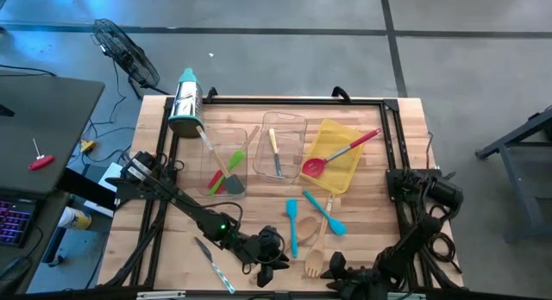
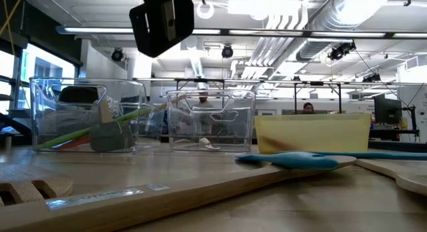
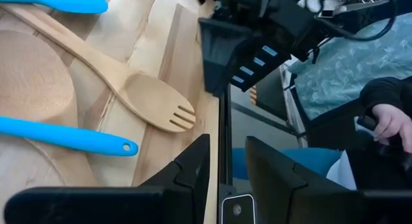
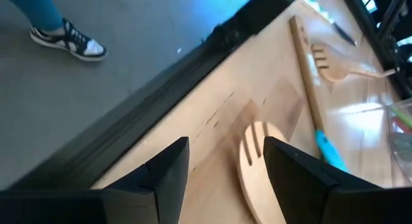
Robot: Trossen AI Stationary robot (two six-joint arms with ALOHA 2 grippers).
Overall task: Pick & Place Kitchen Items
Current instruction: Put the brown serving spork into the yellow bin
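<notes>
Two teal spatulas [image 1: 293, 224] [image 1: 328, 215], a wooden fork [image 1: 314, 259] and a small knife [image 1: 213, 263] lie flat on the wooden table. My left gripper [image 1: 269, 267] is open and empty, raised above the table at the near edge, between the knife and the fork. My right gripper [image 1: 338, 267] is open just right of the fork. In the right wrist view the fork's tined head [image 4: 254, 147] lies ahead of its gripper [image 4: 225, 169], between its two fingers and apart from them. A red spoon [image 1: 341, 152] lies in the yellow bin [image 1: 345, 175].
Two clear bins stand mid-table: the left one [image 1: 226, 162] holds green, red and grey spatulas, the other [image 1: 280, 145] a thin utensil. A steel cylinder with a teal cap [image 1: 185, 102] lies at the far left. A person's hand [image 3: 393, 124] shows beyond the near edge.
</notes>
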